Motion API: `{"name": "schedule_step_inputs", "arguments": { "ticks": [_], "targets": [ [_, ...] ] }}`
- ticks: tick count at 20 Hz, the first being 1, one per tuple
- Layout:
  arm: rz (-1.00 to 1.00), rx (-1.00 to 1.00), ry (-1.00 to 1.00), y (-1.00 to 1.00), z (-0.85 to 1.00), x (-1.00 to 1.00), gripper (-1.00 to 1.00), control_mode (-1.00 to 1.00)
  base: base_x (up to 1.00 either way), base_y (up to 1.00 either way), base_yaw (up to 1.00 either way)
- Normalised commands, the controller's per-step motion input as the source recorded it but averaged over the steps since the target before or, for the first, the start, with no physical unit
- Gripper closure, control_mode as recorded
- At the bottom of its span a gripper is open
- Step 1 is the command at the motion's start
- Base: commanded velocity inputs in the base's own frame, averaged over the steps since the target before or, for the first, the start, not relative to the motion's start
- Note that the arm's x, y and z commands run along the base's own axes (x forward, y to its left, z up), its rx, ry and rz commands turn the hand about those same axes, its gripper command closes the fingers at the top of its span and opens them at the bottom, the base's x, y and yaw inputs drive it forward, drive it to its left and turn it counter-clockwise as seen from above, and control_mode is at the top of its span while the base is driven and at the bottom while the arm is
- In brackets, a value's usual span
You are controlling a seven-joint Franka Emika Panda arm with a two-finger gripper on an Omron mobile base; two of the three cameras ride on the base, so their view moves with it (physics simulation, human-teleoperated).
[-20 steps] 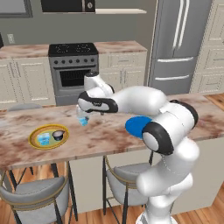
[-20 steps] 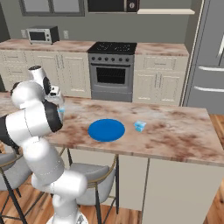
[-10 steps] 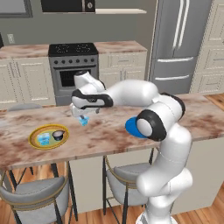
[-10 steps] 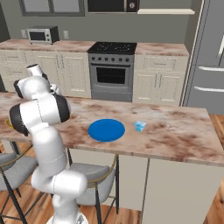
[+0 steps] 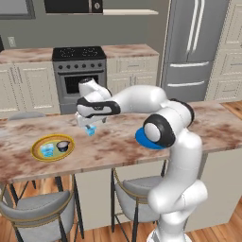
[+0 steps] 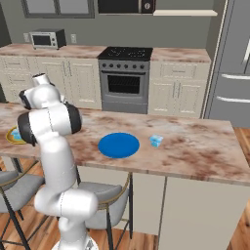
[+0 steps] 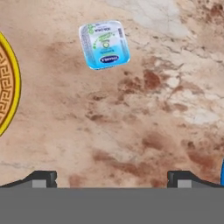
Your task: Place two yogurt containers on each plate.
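Since the earlier frame the arm has swung left, carrying the claw (image 5: 88, 124) over the desk (image 5: 113, 146). Blue plate (image 6: 118, 145) sits bare; yellow plate (image 5: 53, 147) holds two cups. One blue yogurt cup (image 7: 104, 44) lies below the wide-open, empty claw.

I'm looking over a marble-patterned tabletop (image 5: 113, 146) on a kitchen island. Behind it stands a steel range (image 5: 79, 71) between cream cabinets (image 6: 176, 88), a tall steel fridge (image 5: 194, 45) beside them. Grey-cushioned stools (image 5: 38, 212) sit on wood floor (image 6: 229, 229). A microwave (image 6: 46, 38) rests by the grey wall (image 6: 88, 31).
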Motion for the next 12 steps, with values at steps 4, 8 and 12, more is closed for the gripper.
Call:
{"name": "schedule_step_inputs", "arguments": {
  "ticks": [4,8,12],
  "targets": [
    [0.00,0.00,0.00,0.00,-0.22,0.17,-1.00,-1.00,0.00,0.00,0.00],
    [0.00,0.00,0.00,0.00,-0.22,0.13,-1.00,-1.00,0.00,0.00,0.00],
    [0.00,0.00,0.00,0.00,-0.21,0.17,-1.00,-1.00,0.00,0.00,0.00]
  ]
}}
